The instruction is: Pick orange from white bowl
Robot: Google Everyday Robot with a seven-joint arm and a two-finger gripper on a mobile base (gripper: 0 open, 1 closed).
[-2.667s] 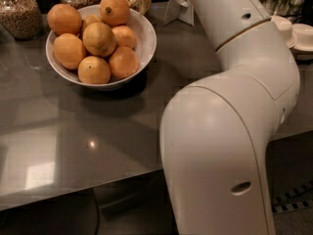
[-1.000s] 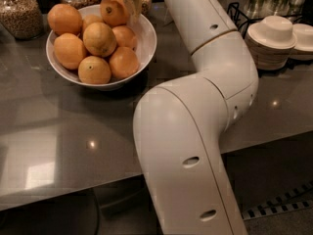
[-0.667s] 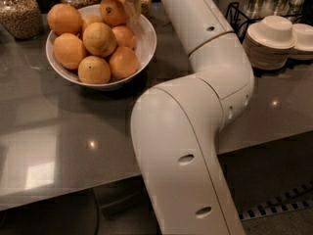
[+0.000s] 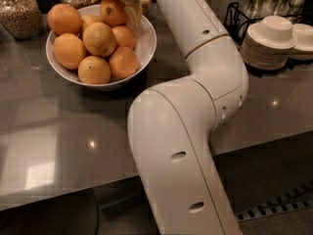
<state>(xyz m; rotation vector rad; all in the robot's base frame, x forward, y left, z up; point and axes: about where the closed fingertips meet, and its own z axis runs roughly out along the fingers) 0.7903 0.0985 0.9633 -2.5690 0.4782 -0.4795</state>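
At the top of the frame, the gripper (image 4: 118, 3) is seen lowered over the orange (image 4: 112, 13), which is perched on the pile at the back of the white bowl (image 4: 148, 44) on the counter (image 4: 58, 131). Whether the fruit is actually clasped cannot be told. Small white dishes (image 4: 271, 40) are stacked to the right, well apart from the bowl.

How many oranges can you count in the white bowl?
8 oranges in the white bowl: back left, one peeking beside it, paler centre, left, front, front right, right, and the orange at the back under the gripper. Others may lie hidden beneath.
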